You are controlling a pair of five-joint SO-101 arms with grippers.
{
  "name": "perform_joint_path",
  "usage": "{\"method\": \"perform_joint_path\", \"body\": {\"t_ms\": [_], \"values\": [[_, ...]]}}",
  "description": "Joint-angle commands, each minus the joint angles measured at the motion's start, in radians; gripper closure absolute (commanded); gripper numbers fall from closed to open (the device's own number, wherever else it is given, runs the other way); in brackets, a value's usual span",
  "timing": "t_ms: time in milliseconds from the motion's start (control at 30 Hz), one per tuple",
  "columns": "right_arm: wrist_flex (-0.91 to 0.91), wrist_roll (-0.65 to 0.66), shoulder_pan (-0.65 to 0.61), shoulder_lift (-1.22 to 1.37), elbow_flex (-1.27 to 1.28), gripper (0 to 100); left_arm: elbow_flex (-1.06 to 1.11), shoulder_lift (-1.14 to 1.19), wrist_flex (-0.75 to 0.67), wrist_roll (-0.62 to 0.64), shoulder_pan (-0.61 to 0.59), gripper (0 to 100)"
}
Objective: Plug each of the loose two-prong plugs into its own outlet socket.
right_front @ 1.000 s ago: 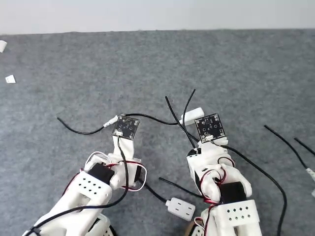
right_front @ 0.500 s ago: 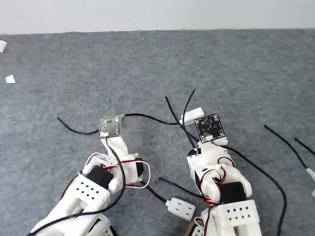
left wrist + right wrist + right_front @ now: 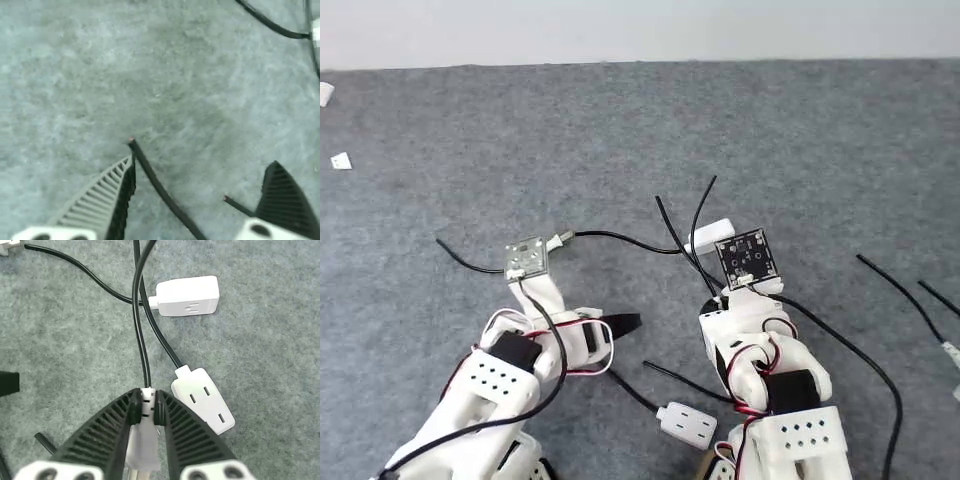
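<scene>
Your right gripper (image 3: 146, 399) is clamped on a white plug (image 3: 142, 445), held just beside the socket (image 3: 204, 399), likely to line it up. Your left gripper (image 3: 202, 165) is spread wide and empty, straddling a black cord (image 3: 155, 182).

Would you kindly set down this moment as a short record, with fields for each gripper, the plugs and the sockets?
left gripper: open over the grey carpet, a black cable end lying between its fingers
right gripper: shut on a white plug
nearest socket: white, beside the right gripper's tips, nothing plugged in
farther socket: white, on its cable, nothing plugged in
third socket: between the arms' bases, nothing plugged in
loose plug: on the carpet, unheld
</scene>
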Motion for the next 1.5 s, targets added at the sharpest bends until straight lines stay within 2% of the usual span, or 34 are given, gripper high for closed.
{"method": "perform_joint_path", "body": {"t_ms": [0,233,400,467,533,667,733,1100,1300,1467], "values": [[-0.021,0.011,0.012,-0.010,-0.044,98.9,0.007,0.002,-0.034,0.005,-0.041,62],[-0.021,0.011,0.012,-0.010,-0.043,99.0,0.004,0.003,-0.040,0.005,-0.038,64],[-0.021,0.011,0.012,-0.010,-0.043,99.0,0.018,0.003,-0.087,-0.044,-0.035,83],[-0.021,0.011,0.012,-0.010,-0.043,99.0,0.021,0.003,-0.103,-0.044,-0.020,86],[-0.021,0.011,0.012,-0.010,-0.043,99.0,0.021,0.003,-0.103,-0.044,-0.005,83],[-0.021,0.011,0.010,-0.010,-0.043,99.0,0.021,0.003,-0.087,-0.040,0.012,71],[-0.021,0.011,0.010,-0.010,-0.043,99.0,0.021,0.003,-0.083,-0.021,0.015,70],[-0.021,0.011,0.010,-0.010,-0.043,99.0,0.013,0.021,-0.107,-0.044,0.017,93],[-0.021,0.011,0.010,-0.010,-0.043,99.0,-0.079,0.212,-0.103,-0.044,0.017,94],[-0.021,0.011,0.010,-0.010,-0.043,99.0,-0.102,0.245,-0.101,-0.044,0.018,94]]}}
